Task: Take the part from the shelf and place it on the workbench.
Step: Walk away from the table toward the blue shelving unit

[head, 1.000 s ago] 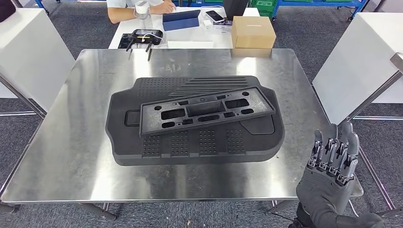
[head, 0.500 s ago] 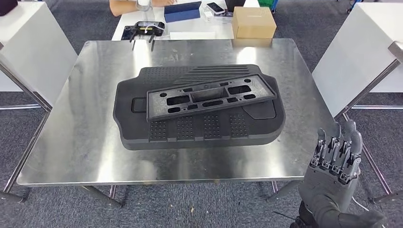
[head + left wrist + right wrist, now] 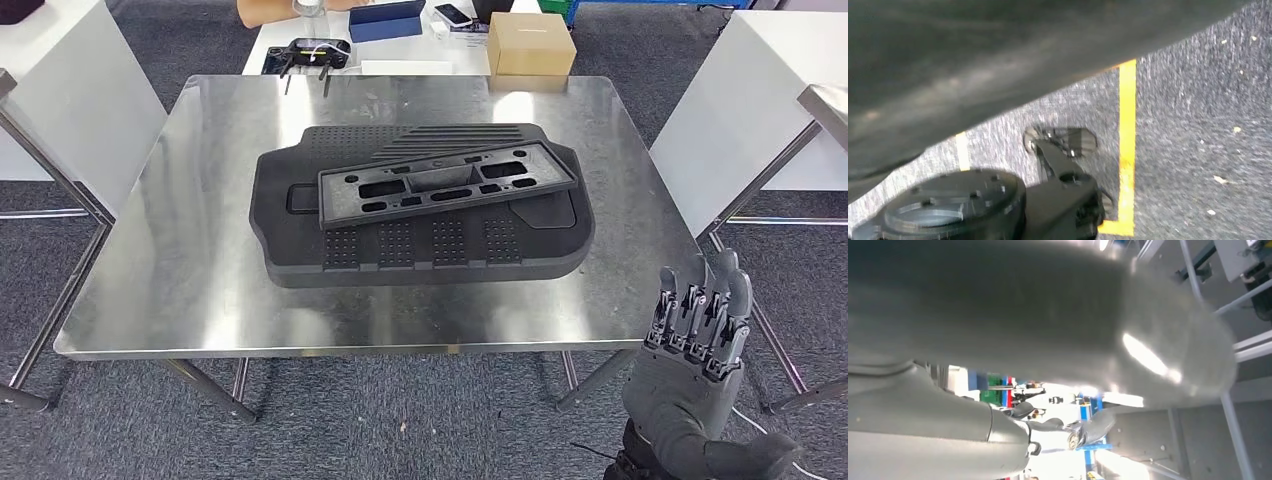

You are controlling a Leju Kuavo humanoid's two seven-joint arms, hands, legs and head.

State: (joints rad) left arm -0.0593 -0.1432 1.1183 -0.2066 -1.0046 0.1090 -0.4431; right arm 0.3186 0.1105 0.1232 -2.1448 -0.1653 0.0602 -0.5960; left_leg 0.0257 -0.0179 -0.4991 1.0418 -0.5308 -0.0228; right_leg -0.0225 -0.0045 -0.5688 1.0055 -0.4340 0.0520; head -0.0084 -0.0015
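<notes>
Part (image 3: 448, 185) lies well apart from our right hand (image 3: 695, 375), beyond its fingers (image 3: 700, 310), which are straight, spread and hold nothing. It is a dark flat frame with cut-outs, on a black mat (image 3: 300, 250) on the steel workbench (image 3: 150, 280). Bare steel surrounds the mat. Our left hand's state we cannot tell.

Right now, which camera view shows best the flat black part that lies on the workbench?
The head view. There the flat black part shows whole, lying on the larger black moulded piece on the steel workbench. The left wrist view looks at the floor, and the right wrist view is blurred; neither shows the part.
</notes>
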